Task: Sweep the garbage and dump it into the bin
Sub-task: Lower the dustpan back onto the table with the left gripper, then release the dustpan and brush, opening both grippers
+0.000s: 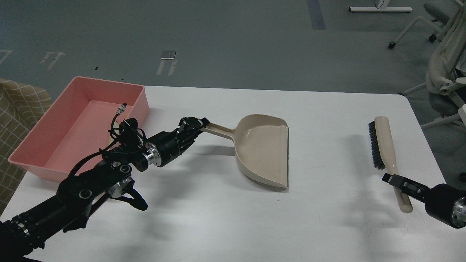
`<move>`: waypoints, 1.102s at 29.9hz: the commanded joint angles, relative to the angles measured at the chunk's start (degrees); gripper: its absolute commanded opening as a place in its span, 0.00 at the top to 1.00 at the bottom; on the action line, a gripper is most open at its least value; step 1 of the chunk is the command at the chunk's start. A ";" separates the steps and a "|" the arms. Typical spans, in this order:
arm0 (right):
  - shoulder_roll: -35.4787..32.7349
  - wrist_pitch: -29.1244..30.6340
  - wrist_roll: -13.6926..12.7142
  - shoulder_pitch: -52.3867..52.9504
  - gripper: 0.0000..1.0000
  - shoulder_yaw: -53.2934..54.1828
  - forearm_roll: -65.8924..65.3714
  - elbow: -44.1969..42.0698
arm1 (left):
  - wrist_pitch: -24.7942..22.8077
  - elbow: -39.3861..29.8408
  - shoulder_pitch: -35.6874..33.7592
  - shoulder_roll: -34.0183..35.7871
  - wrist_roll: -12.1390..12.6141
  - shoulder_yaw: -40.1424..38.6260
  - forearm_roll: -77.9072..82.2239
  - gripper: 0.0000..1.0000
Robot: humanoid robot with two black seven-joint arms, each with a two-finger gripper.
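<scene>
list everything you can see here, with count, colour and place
bin: 1, pink, table's far left corner
dustpan: 1, beige, table centre, handle pointing left
brush: 1, beige handle with black bristles, table's right side
table: 1, white, fills the foreground
office chairs: at least 2, pale grey, floor at far right
checked cloth: 1, tan, left edge behind the bin
garbage: none clearly visible
left gripper: 1, black, jaws shut on dustpan handle
right gripper: 1, black, at the brush handle, jaws unclear
</scene>
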 commanded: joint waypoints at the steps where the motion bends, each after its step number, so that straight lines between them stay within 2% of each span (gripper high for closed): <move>1: 0.50 0.01 0.01 -0.07 1.00 -1.56 0.00 0.13 | 0.09 0.01 -0.07 0.56 0.22 -0.48 -0.36 0.88; 10: 2.52 0.01 0.27 -0.15 1.00 -4.20 0.27 0.75 | 0.01 -0.96 1.25 1.00 0.40 -0.13 -0.54 0.83; 12: 2.61 0.01 0.27 -0.15 1.00 -4.29 0.27 0.75 | 0.01 -0.96 1.25 1.09 0.31 -0.40 -0.63 0.54; 13: 2.61 0.01 0.27 -0.15 1.00 -4.38 0.18 0.66 | 0.01 -1.05 1.25 1.09 0.31 -0.57 -0.71 0.32; 15: 2.61 0.01 0.27 -0.15 1.00 -4.38 0.18 0.40 | -0.08 -1.13 1.16 1.26 0.22 -0.84 -0.80 0.29; 22: 3.22 0.01 0.19 -0.15 0.81 -4.47 0.00 -0.13 | -0.26 -1.22 1.07 1.18 0.75 -1.01 -0.98 0.13; 26: 3.14 0.01 0.19 -0.15 0.72 -4.29 0.00 -0.04 | -0.26 -1.22 0.98 1.61 0.75 -1.28 -1.07 0.11; 27: 3.14 0.01 0.19 -0.15 0.65 -4.29 0.09 0.05 | -0.26 -1.31 0.90 2.31 0.75 -1.28 -1.07 0.10; 30: 3.14 0.01 0.19 0.02 0.56 -4.20 0.18 0.13 | -0.34 -2.01 0.63 3.72 0.75 -1.36 -1.07 0.10; 33: 3.14 0.01 0.19 0.11 0.43 -3.77 0.44 0.92 | -0.43 -3.68 0.37 5.91 0.66 -1.45 -3.07 0.08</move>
